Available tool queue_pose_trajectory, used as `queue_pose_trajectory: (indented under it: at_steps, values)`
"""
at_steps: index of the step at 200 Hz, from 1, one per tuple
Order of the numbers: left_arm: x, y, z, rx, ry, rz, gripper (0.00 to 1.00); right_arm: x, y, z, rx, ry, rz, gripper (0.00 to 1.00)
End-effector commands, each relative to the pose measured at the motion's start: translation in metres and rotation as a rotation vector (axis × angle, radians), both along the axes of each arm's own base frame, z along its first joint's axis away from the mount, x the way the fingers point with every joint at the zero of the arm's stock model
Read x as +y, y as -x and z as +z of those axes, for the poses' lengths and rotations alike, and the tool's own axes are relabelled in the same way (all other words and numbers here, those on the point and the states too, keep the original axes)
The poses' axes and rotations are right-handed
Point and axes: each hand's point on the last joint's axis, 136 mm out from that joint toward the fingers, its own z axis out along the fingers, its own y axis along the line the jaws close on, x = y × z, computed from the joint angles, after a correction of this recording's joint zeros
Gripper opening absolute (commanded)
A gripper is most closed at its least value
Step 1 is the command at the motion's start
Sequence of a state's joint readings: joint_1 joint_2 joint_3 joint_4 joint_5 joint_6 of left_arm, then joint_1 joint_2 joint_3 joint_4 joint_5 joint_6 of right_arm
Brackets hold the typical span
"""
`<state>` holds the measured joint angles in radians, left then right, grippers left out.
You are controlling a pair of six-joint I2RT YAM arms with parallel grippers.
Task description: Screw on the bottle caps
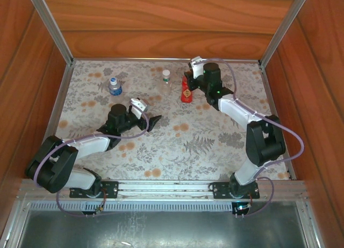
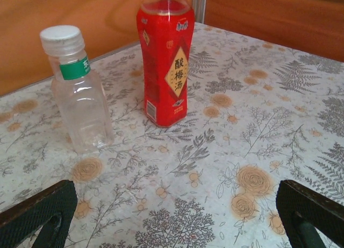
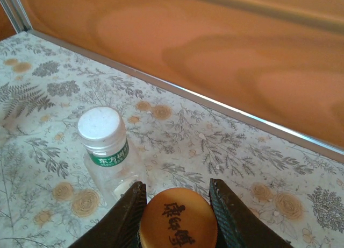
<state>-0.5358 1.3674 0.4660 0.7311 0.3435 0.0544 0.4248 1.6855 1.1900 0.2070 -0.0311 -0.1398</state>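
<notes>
Right wrist view: the right end effector [image 3: 176,205] grips the orange cap [image 3: 179,229], stamped with dark characters, at lower centre; the left end effector [image 2: 177,207] gapes wide.

A flower-and-fern patterned tabletop [image 1: 177,146] was enclosed by wood-grain walls [image 1: 161,22] and aluminium posts [image 1: 52,27]; a metal rail [image 1: 161,188] was fixed along its near edge.

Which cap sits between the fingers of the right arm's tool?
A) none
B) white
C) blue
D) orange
D: the right wrist view shows the orange cap held closely between the fingers of the right tool; the white cap stands apart on the clear bottle.
</notes>
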Motion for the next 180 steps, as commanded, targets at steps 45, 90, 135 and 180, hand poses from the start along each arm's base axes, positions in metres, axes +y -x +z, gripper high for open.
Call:
queue_pose_trajectory:
  at_steps: [45,90,135,180]
  values:
    - [0.003,-0.008,0.016,-0.039,0.037,0.024,1.00,0.004,0.001,0.009,-0.046,0.013,0.047,0.43]
    - [0.011,-0.009,0.023,-0.062,0.042,0.056,1.00,-0.006,0.007,0.045,-0.095,0.005,0.008,0.63]
    - [0.043,-0.016,0.026,-0.087,0.039,0.168,1.00,-0.029,0.024,0.074,-0.141,-0.025,-0.054,0.84]
    - [0.110,-0.025,0.025,-0.091,0.040,0.378,1.00,-0.074,0.051,0.071,-0.121,-0.037,-0.147,0.90]
